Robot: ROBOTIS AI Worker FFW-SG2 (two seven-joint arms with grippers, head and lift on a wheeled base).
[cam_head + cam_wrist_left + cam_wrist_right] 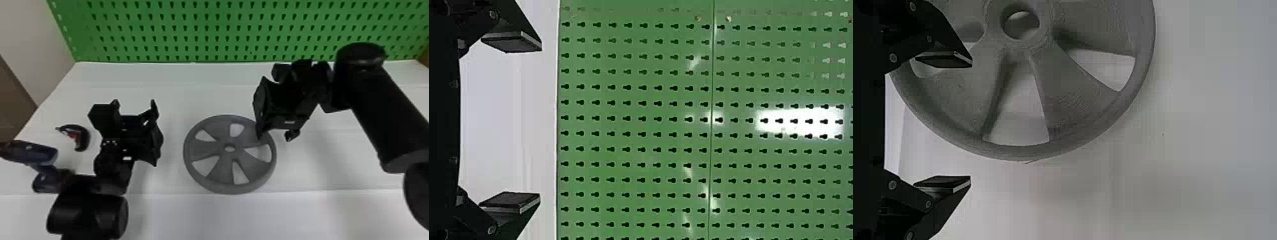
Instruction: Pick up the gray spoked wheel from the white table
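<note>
Right gripper: we see the black two-fingered right gripper (275,136) open and empty, pointing down at the wheel's right edge.
Its fingers: spread apart, one over the wheel, the other outside the rim; we think they hang just above it, though height is hard to judge.
Wheel: the gray spoked wheel (223,169) lies flat on the white table (175,76), between the grippers and nearer the right one.
Left gripper: we find the black left gripper (135,105) open and empty, left of the wheel, facing the green perforated panel (204,32).
Far left: a small curved dark tool with red on it (83,138), near a dark blue object with a rounded body (38,153).
</note>
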